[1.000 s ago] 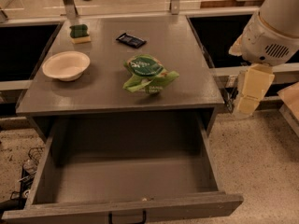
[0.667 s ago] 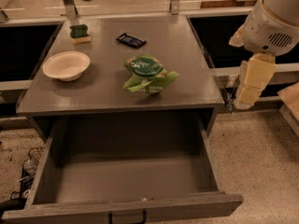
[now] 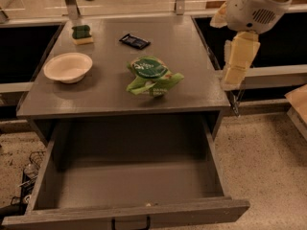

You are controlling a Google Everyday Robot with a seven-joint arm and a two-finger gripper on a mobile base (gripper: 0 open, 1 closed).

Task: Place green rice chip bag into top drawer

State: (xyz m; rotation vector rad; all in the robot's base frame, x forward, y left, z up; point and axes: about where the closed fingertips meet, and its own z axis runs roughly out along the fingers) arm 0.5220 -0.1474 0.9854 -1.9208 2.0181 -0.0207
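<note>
The grey worktop carries a sponge, a black wrapper, a white bowl and, near its middle, the green bag. The gripper hangs just off its side edge.

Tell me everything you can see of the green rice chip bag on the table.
The green rice chip bag is a crumpled light-green packet, foil by its look, with a darker green round patch bearing white letters facing up. It lies near the middle of the grey tabletop, touching nothing else. The hand hangs beyond the table's right edge, apart from it.
</note>
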